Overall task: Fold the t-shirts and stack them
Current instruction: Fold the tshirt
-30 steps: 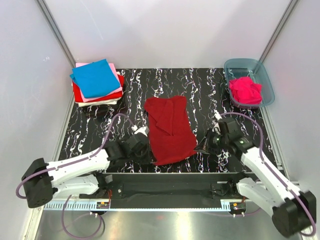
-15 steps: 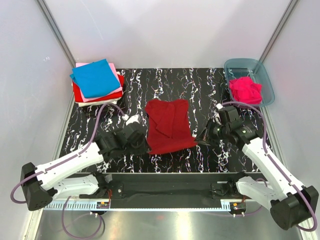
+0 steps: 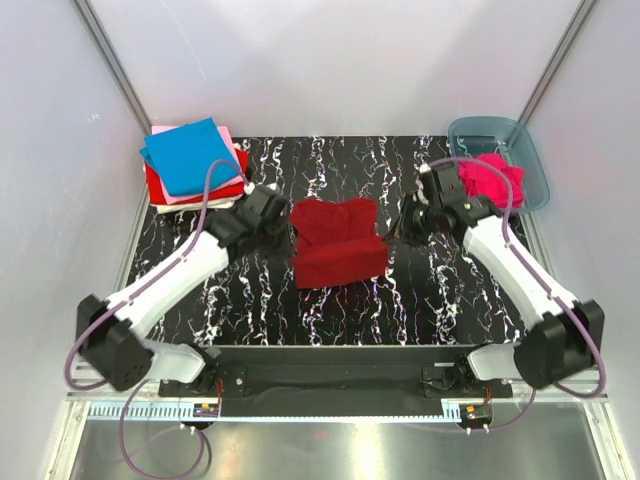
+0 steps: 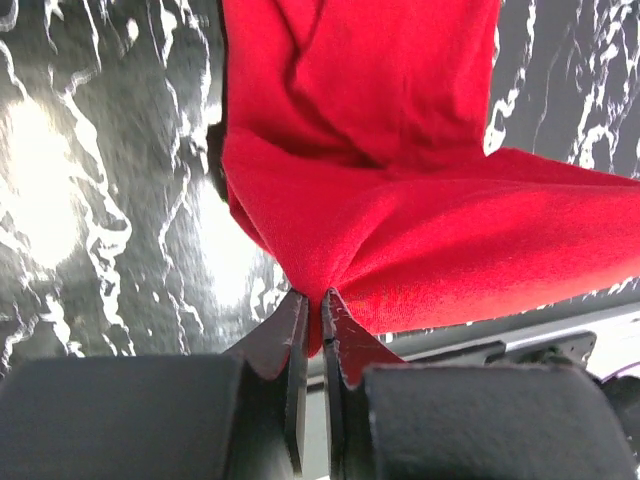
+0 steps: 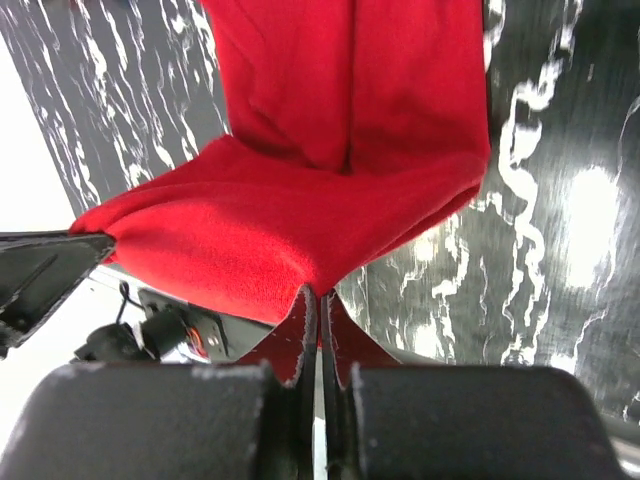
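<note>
Now clenched left and right on opposite ends of the dark red t-shirt [image 3: 338,255], raised fold crosswise between the jaws, far half beyond.

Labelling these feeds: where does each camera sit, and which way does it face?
Top external: above, behind the robot, looking down at the table; both arms show.
Left wrist: on the left arm, looking past the left gripper, shut on the dark red t-shirt.
Right wrist: likewise, past the right gripper, shut on it too.
Shared: all three show that shirt.
</note>
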You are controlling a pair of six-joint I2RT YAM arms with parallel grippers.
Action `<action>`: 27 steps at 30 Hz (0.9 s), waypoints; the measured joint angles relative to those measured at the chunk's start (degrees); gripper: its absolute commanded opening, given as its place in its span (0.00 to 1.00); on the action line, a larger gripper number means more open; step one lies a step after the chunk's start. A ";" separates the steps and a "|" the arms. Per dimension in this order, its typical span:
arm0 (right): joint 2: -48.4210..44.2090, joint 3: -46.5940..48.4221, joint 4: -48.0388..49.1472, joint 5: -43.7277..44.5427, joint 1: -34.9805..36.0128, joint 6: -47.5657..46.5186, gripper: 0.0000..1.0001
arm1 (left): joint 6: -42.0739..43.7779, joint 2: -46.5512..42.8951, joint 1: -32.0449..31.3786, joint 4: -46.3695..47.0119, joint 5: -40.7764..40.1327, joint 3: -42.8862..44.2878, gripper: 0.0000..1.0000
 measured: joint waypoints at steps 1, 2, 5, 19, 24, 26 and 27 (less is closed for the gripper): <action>1.81 2.05 -0.17 0.00 -0.63 -0.42 0.00 | 1.03 1.68 1.33 0.02 0.85 1.36 0.09; 3.30 3.69 -0.11 0.00 -1.09 -0.74 0.00 | 2.12 3.63 2.60 -0.26 1.64 2.91 0.09; 9.60 10.05 -0.35 -0.11 -3.32 -2.14 0.00 | 5.16 10.14 5.66 -1.33 3.72 9.01 0.12; 66.31 77.55 -12.17 -4.63 -9.99 -8.37 0.66 | 14.71 56.87 23.06 -8.79 14.99 54.12 0.66; 50.53 45.55 -3.67 -4.96 -9.90 -7.76 0.69 | 15.04 50.14 22.99 -4.79 15.85 41.44 0.70; 42.25 33.44 -0.28 -4.96 -9.84 -7.10 0.69 | 15.08 43.87 22.16 -2.78 15.82 35.19 0.70; 38.29 28.52 1.33 -5.01 -9.81 -6.88 0.69 | 15.08 40.83 21.88 -1.60 15.80 32.52 0.70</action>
